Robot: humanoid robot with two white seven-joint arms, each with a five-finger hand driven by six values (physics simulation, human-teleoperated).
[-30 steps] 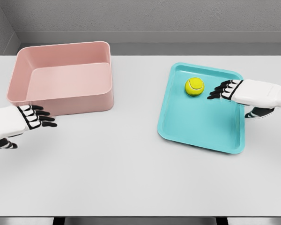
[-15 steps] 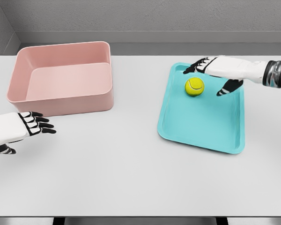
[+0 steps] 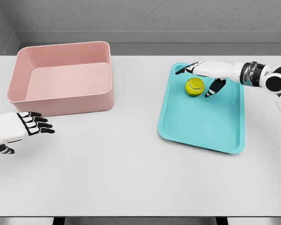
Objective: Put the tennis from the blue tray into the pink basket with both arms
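Note:
A yellow-green tennis ball (image 3: pixel 194 86) lies in the upper part of the blue tray (image 3: pixel 201 124) at the right of the table. My right hand (image 3: pixel 199 77) reaches in from the right and hovers over the ball, open, with fingers behind it and the thumb (image 3: pixel 214 88) at its right side. I cannot tell if it touches the ball. The pink basket (image 3: pixel 63 77) stands at the upper left with nothing in it. My left hand (image 3: pixel 30 124) rests open at the left edge, just in front of the basket's near wall.
Tray and basket sit on a white table (image 3: pixel 131 164) with a grey wall behind. A wide bare stretch of table lies between the basket and the tray.
The right hand rose from the tray's right side, swung over the ball's far side, then slid left and lower around it. The left hand drifted slightly left and down. The ball stayed put.

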